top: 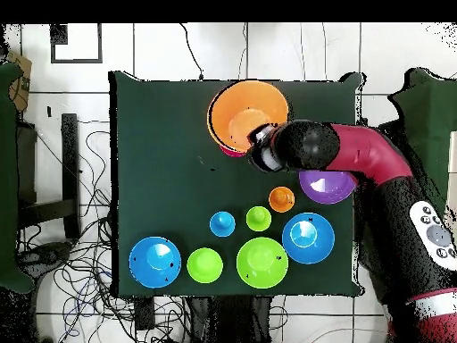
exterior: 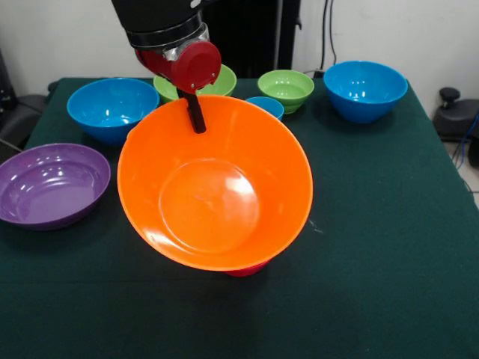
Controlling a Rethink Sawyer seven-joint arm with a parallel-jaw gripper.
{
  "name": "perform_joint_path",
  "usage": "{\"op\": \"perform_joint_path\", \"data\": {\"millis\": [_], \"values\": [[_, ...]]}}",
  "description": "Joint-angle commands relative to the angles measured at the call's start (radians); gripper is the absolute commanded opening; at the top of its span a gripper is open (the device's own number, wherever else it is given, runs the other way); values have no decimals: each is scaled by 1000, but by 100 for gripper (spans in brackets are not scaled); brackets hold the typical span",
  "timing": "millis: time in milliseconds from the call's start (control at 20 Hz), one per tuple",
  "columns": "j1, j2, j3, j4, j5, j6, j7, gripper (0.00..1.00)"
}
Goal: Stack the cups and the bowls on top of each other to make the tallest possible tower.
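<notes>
A dark green table (exterior: 389, 247) carries everything. Blue (exterior: 112, 107), green (exterior: 286, 87) and purple (exterior: 51, 184) bowls rest on it

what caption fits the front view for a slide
Sawyer gripper holding the big orange bowl tilted by its rim above a red object, purple, blue and green bowls behind.

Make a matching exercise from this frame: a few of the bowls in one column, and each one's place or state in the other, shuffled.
Things:
1. big orange bowl
2. purple bowl
3. small red bowl
4. small blue bowl

Places or states, front view:
A. flat on the table at the picture's left edge
B. mostly hidden under the orange bowl's near rim
C. tilted, rim held by the gripper
D. just behind the orange bowl's far rim, beside a small green bowl

Pairs: 1-C, 2-A, 3-B, 4-D
</notes>
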Motion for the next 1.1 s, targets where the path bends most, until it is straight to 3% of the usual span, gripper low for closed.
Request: {"op": "perform_joint_path", "data": {"millis": [50,450,800,1100], "values": [[-112,12,106,177,-38,-497,-51,0],[-108,36,115,97,-35,-527,-88,0],[-127,37,139,112,-6,-549,-81,0],[-97,-25,119,121,71,-453,-18,0]]}}
